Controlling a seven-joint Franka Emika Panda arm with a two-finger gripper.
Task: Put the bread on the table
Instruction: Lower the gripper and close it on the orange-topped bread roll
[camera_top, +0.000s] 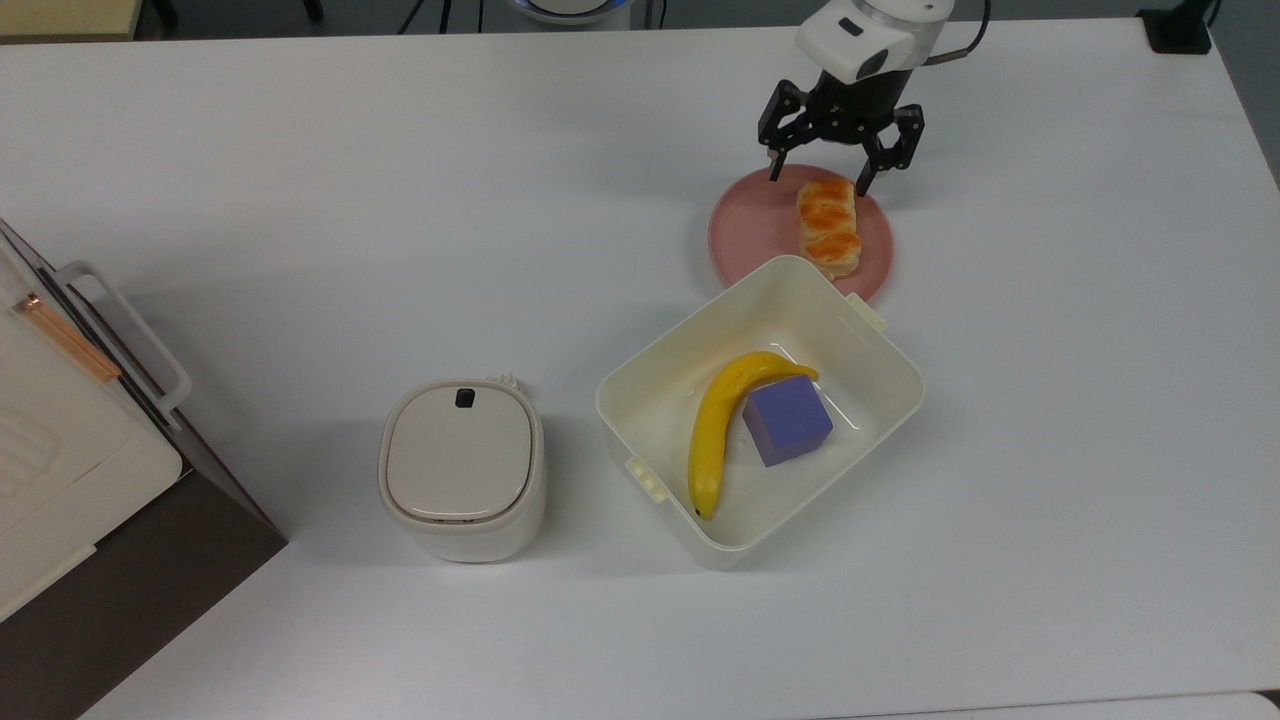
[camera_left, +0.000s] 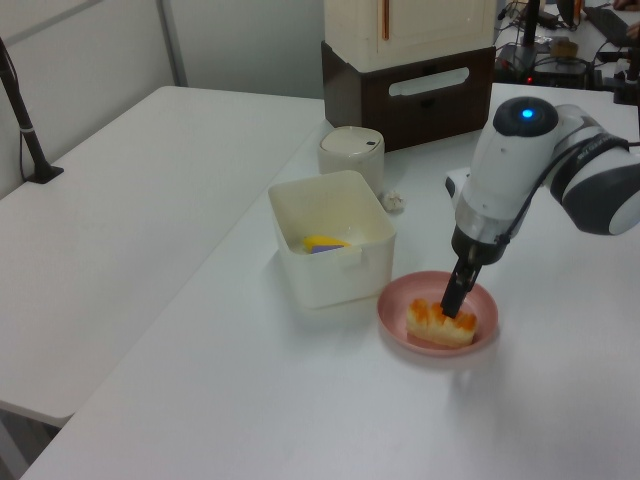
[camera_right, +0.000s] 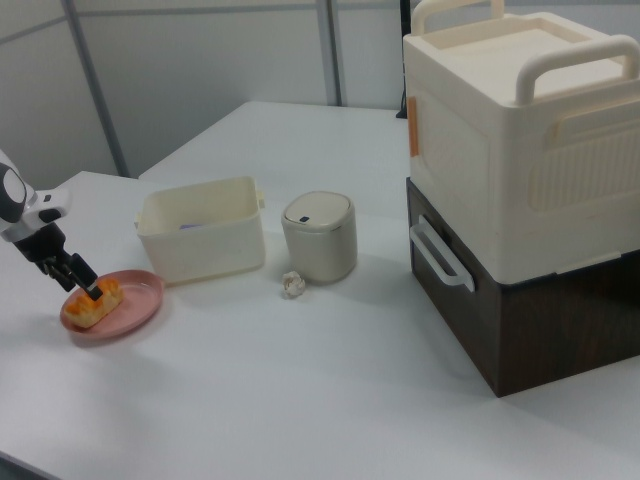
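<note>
Banana (camera_left: 322, 243) mostly hidden behind bin (camera_left: 330, 272) wall; arm (camera_right: 14, 205) cut by right view's left edge.

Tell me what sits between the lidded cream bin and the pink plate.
In the top view, the open cream plastic tub holding a yellow banana and purple cube lies between the lidded cream bin and the round pink plate.

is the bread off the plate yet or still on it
Still on it: the bread lies flat on the pink plate, with the open claw at its far end.

The arm reaches down at the top view's upper edge, its gripper (camera_top: 821, 184) pointing downward with fingers spread apart.
</note>
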